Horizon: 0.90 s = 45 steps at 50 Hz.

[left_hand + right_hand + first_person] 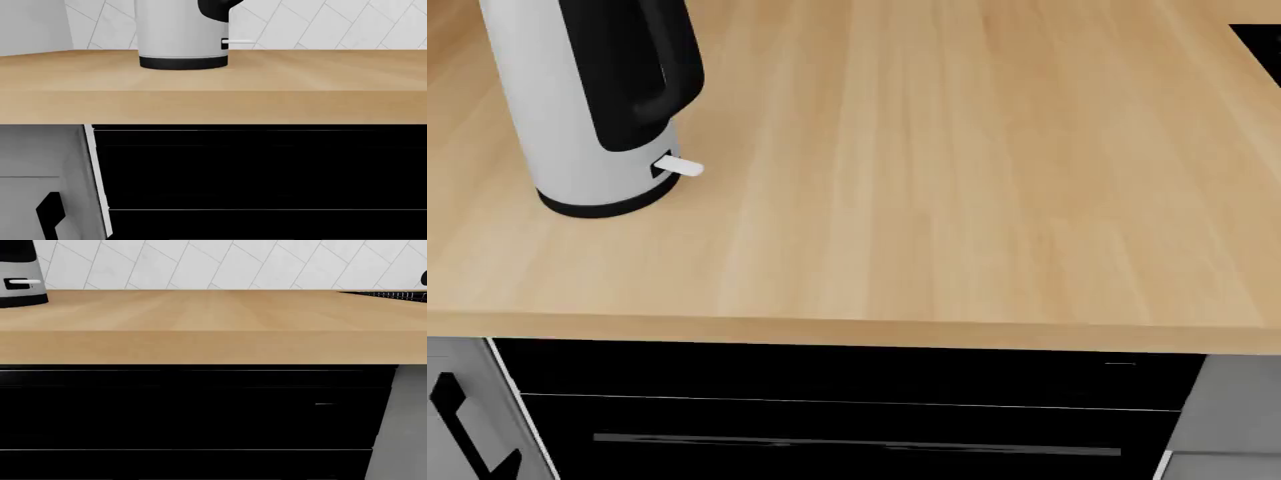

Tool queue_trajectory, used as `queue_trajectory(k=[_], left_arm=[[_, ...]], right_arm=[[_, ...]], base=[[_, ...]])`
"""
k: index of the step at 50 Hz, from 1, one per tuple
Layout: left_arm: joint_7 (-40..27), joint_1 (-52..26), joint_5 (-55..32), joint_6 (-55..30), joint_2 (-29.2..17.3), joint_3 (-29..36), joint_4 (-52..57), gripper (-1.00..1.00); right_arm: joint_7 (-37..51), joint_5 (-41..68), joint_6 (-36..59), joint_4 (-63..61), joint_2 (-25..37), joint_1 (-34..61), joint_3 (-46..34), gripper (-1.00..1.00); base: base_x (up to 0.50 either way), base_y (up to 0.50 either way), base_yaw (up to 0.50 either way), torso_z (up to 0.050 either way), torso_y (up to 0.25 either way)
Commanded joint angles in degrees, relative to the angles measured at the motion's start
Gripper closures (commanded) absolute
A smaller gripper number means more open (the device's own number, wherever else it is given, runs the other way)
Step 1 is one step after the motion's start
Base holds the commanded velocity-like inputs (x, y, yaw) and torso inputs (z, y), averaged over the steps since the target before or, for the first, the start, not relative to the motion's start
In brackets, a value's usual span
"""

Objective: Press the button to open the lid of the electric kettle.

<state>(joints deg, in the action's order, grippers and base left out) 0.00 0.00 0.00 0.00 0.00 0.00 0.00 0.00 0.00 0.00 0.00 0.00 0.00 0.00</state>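
Observation:
The electric kettle (581, 110) is a tall light-grey cylinder with a black loop handle (647, 70), a black base ring and a small white lever tab (681, 166). It stands on the wooden counter at the far left in the head view. Its top is cut off there, so the button is out of view. The left wrist view shows the kettle's lower body (181, 35) and tab (239, 42) beyond the counter edge. The right wrist view shows only its edge (20, 282). Neither gripper shows in any view.
The wooden counter (961, 180) runs across the scene, with a white tiled wall (220, 265) behind. Below the counter's front edge is a black oven front (841, 420). A grey cabinet door with a black handle (461, 425) is at its left. A dark hob edge (387, 295) lies far right.

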Motion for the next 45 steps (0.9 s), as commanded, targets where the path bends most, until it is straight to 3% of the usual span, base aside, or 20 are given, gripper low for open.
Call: queue_trajectory(k=[1,19,45], left_arm=[[-0.6,0.0,-0.6,0.0,-0.6,0.6,0.0,-1.00],[-3.3,-0.7,-3.3,1.7,-3.3,3.1,-0.7,-1.00],[-5.1,0.6,-4.6,0.0,-5.3,6.1,3.2,-1.00]], right_arm=[[1.2,0.9,-0.6,0.6,0.9,0.1,-1.2,-1.00],[4.3,2.4,-0.3,-0.5,3.4,-0.2,-4.6,-1.00],[6.5,3.2,-1.1,-1.2,5.4,-1.2,-7.4,-1.00]], base=[[0.00,0.00,0.00,0.000,0.000],[0.00,0.00,0.00,0.000,0.000],[0.00,0.00,0.00,0.049,0.000]])
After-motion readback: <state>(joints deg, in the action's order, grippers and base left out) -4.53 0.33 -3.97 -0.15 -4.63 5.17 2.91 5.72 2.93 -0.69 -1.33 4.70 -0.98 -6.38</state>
